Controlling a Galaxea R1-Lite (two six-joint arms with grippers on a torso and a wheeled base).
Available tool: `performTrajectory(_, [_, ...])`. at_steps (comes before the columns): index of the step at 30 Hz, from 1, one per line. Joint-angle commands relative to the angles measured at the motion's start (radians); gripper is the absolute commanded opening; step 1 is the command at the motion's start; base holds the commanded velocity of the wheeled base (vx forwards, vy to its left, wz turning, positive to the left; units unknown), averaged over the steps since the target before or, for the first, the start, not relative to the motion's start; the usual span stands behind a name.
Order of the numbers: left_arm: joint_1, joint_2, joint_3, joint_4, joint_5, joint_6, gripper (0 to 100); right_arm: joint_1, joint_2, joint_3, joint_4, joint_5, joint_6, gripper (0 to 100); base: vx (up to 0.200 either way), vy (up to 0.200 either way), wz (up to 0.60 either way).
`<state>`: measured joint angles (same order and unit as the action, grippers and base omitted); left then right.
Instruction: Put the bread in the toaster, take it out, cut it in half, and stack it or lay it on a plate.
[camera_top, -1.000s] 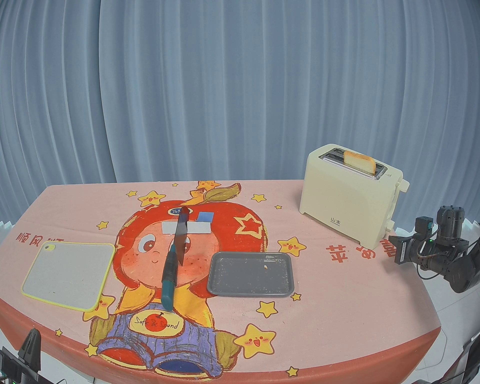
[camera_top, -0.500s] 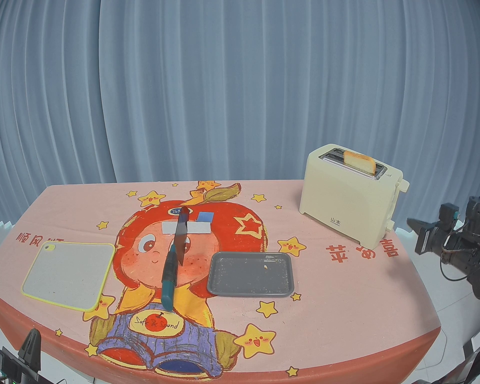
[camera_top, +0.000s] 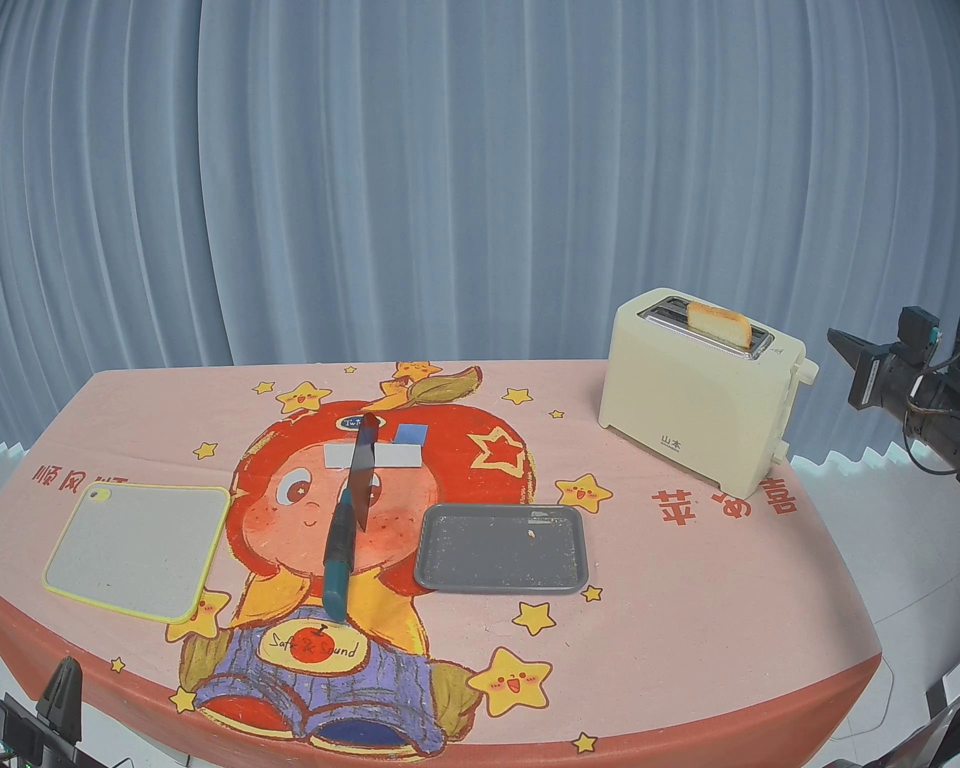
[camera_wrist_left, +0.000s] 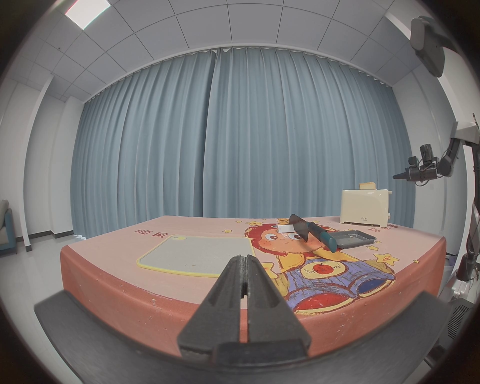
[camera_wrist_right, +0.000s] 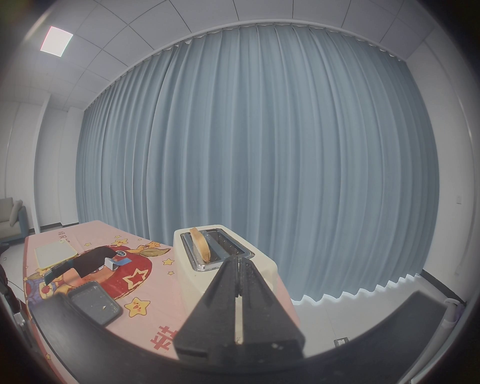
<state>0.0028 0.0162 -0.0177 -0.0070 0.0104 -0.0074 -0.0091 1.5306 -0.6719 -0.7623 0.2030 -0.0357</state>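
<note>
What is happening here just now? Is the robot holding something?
Nothing is held at this moment. A slice of bread stands in the toaster, sticking out of its slot. The right gripper, shut, hangs in the air beside the toaster, pointing towards it. The left gripper, shut, sits low at the near left edge of the table. The knife, cutting board and grey tray lie untouched.
</note>
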Motion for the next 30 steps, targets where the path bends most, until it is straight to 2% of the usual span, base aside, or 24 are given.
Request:
performTrajectory(1, [0.000,-0.016,0.018,-0.001,0.000,0.000,0,-0.003,0.125,-0.061,-0.002,-0.002,-0.001,0,0.000,0.000,0.00])
performTrajectory(9, [0.000,-0.016,0.018,-0.001,0.000,0.000,0,-0.008,0.223,0.000,-0.068,-0.005,-0.003,0,0.000,0.000,0.00])
performTrajectory(30, [0.000,-0.016,0.018,-0.001,0.000,0.000,0,-0.011,0.249,0.086,-0.071,-0.007,-0.004,0,0.000,0.000,0.00])
